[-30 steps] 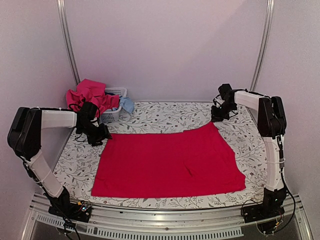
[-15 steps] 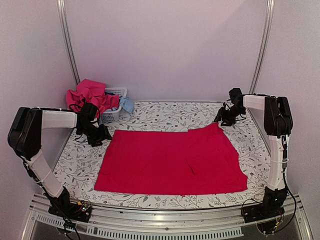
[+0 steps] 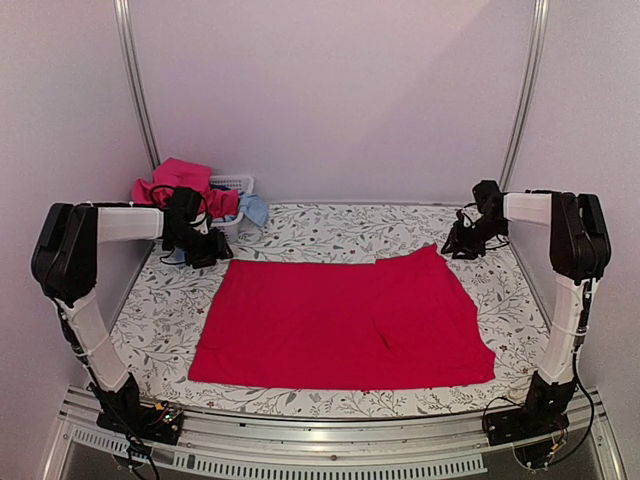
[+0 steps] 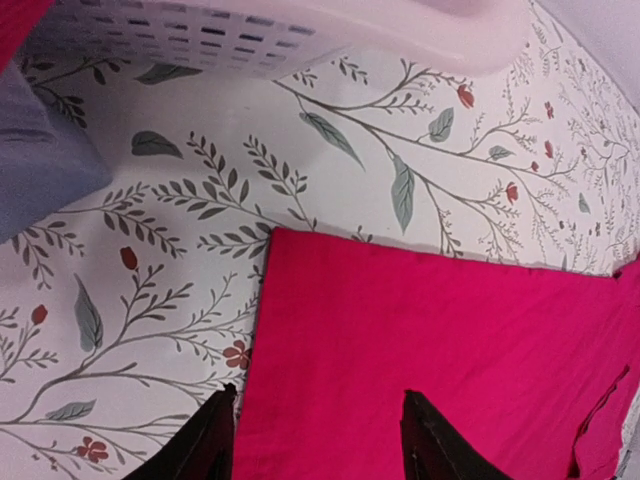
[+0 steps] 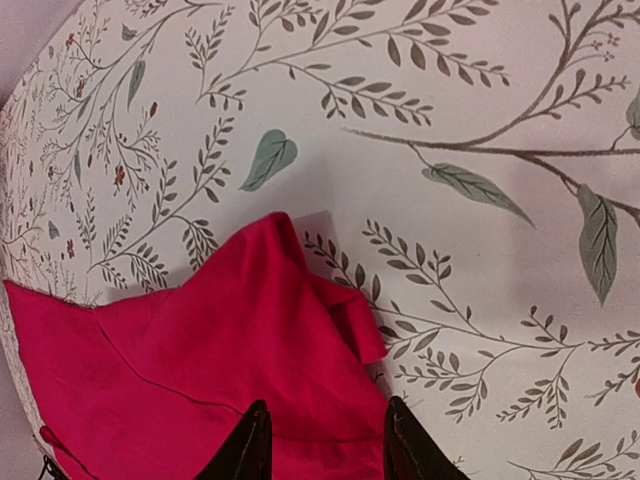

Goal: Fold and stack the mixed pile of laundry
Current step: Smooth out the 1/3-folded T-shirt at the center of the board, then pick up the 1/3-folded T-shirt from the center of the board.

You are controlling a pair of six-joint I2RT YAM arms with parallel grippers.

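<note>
A large bright red cloth (image 3: pixel 340 320) lies spread flat on the floral table. My left gripper (image 3: pixel 207 250) is open and empty just beyond the cloth's far left corner; in the left wrist view the gripper (image 4: pixel 320 445) hovers over that corner of the red cloth (image 4: pixel 450 350). My right gripper (image 3: pixel 460 243) is open and empty at the far right corner; in the right wrist view the gripper (image 5: pixel 325 445) is above the red cloth (image 5: pixel 220 350), whose tip (image 5: pixel 355 310) is folded over. The rest of the pile, pink-magenta pieces (image 3: pixel 180 182) and a light blue one (image 3: pixel 255 210), sits in and around the basket.
A white slatted basket (image 3: pixel 232 184) stands at the far left corner of the table; it also shows in the left wrist view (image 4: pixel 300 35), with a light blue cloth (image 4: pixel 40 170) beside it. Metal frame posts (image 3: pixel 135 90) rise at both back corners.
My left gripper has lifted and moved back toward the basket. My right gripper has moved right and slightly forward, still close to the cloth's far right corner. The cloth has settled flat, shifted slightly right.
</note>
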